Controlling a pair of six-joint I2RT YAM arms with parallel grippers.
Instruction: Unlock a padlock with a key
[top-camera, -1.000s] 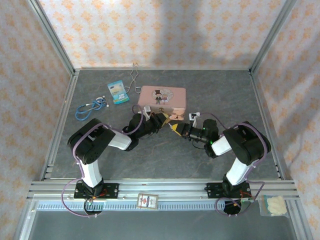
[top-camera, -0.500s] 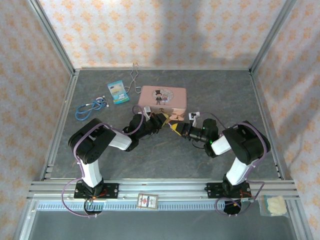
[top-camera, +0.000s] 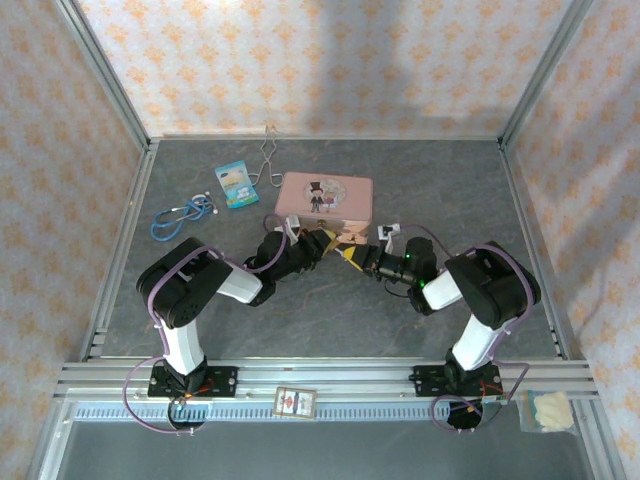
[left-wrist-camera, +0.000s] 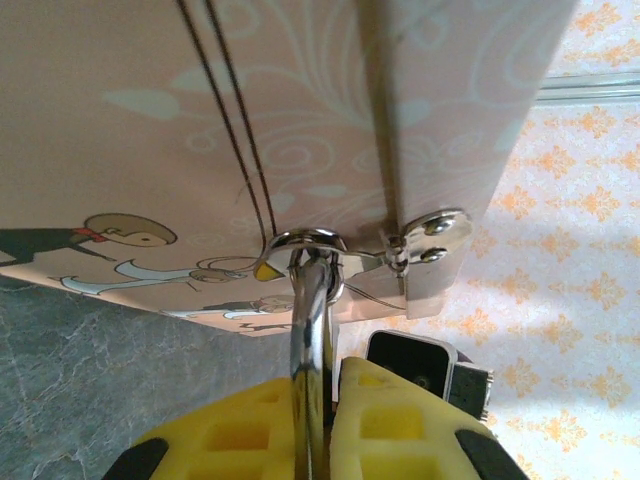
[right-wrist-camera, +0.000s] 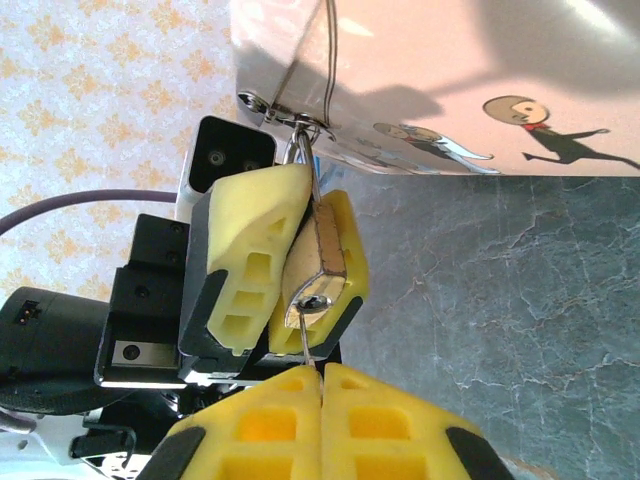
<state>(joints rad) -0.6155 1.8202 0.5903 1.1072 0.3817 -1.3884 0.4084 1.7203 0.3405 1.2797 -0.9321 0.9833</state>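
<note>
Seen from above, two robot arms reach in from the near edge of a grey table (top-camera: 300, 320). Their yellow-padded ends almost meet at the centre, just in front of a pink tin (top-camera: 325, 195).

The right gripper (right-wrist-camera: 320, 375) comes in from the right with its pads pressed fully together on the key (right-wrist-camera: 304, 345). The key is a thin silvery sliver, and its tip sits at the keyhole on the bottom face of the padlock (right-wrist-camera: 325, 262). How deep it has gone in cannot be told.

The padlock is small and brass. The left gripper (left-wrist-camera: 322, 390) is closed down on it and pinches it between its pads. The silver shackle (left-wrist-camera: 310, 310) runs on from those pads toward the tin and hooks through a metal ring (left-wrist-camera: 300, 243) at the clasp on the tin's near edge. So the padlock hangs at the tin's near side, held off the table between the two arms.

The step in hand looks to be seating and turning the key:
- The key should stay in line with the keyhole and go fully home before any twist.
- The right wrist should then roll about the key's own axis, with no sideways pull. So thin a key could bend or slip between soft pads.
- The left gripper needs to stay firm to resist the twist, otherwise the padlock will swing on the ring and drag the tin.

Farther back and to the left lie a blue stethoscope (top-camera: 185, 215), a blue packet (top-camera: 236, 184) and wire tongs (top-camera: 268, 160), all well apart from the work
</note>
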